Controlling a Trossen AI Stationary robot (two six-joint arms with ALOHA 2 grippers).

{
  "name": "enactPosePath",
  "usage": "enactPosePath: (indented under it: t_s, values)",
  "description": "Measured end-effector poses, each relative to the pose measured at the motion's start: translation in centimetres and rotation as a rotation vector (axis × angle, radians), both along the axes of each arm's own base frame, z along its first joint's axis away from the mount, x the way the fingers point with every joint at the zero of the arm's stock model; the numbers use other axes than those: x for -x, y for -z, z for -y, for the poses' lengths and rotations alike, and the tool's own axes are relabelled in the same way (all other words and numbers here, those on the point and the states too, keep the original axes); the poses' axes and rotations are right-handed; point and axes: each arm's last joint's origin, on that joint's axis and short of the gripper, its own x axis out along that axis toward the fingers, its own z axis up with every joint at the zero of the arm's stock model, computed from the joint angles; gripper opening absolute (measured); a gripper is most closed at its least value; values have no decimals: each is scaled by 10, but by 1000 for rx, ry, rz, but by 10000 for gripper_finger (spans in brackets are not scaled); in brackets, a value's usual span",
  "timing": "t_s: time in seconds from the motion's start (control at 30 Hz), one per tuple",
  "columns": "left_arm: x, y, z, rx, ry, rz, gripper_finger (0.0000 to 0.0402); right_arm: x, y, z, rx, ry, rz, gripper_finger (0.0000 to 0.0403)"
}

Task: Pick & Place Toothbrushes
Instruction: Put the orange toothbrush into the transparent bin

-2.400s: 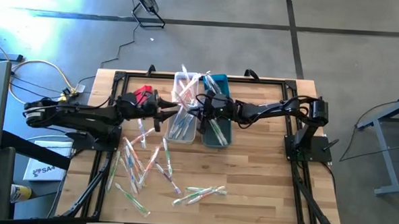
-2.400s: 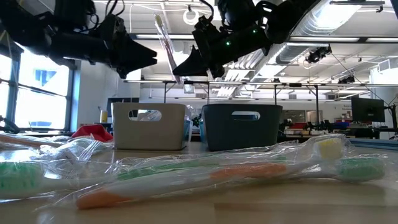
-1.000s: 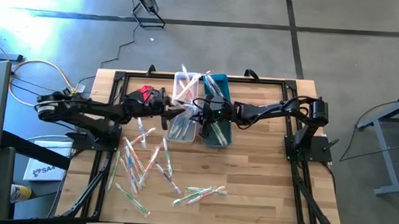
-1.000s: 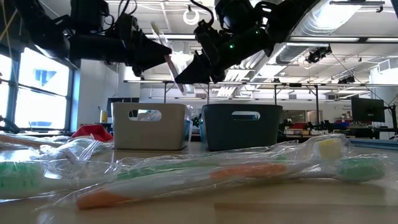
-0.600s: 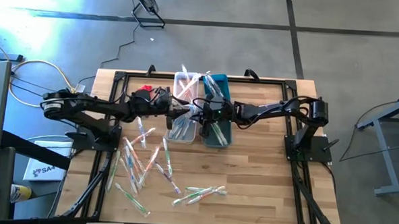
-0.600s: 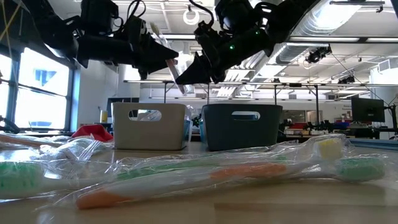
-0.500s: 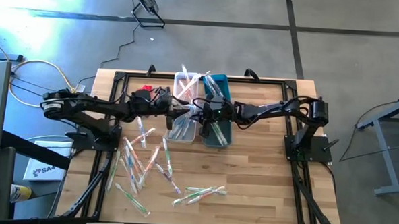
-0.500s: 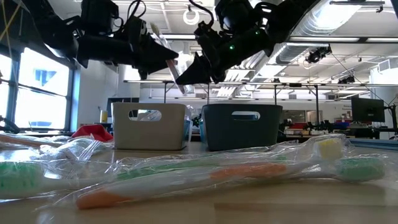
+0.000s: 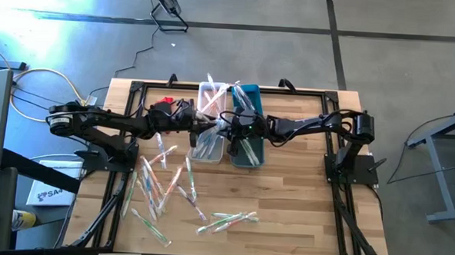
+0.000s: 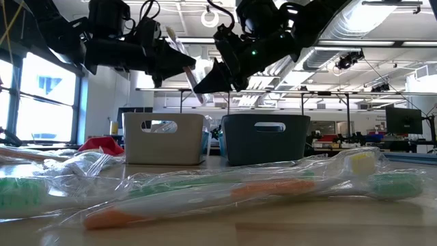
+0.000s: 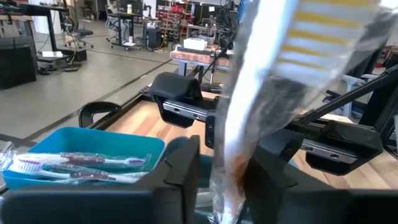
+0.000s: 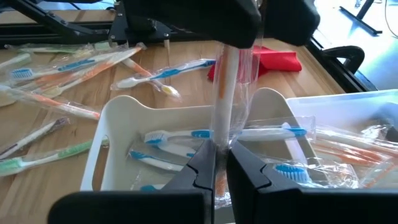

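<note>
The sorting looks partly done: many wrapped toothbrushes (image 9: 163,188) still lie loose on the table (image 9: 301,200) in the lower left of the high view. The white bin (image 12: 118,134) already holds several blue-handled brushes, and the teal bin (image 9: 249,148) beside it holds a few more. Above the bins, the right gripper (image 12: 214,163) has its fingers shut on one wrapped toothbrush (image 12: 225,93). The left gripper (image 11: 217,171) fingers straddle the same brush (a hand-over, apparently), partly closed; whether they grip cannot be told.
</note>
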Motion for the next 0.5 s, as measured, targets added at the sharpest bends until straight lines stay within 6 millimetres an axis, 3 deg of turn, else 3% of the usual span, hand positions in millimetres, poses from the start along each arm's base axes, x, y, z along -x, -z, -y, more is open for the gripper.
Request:
enactPosePath:
  t_s: [0.3, 0.5]
  values:
    - [0, -2, 0, 23, 8, 22, 18, 0, 0, 1, 8, 8, -1, 11]
    - [0, -1, 0, 26, 6, 11, 22, 0, 0, 1, 11, 15, -3, 11]
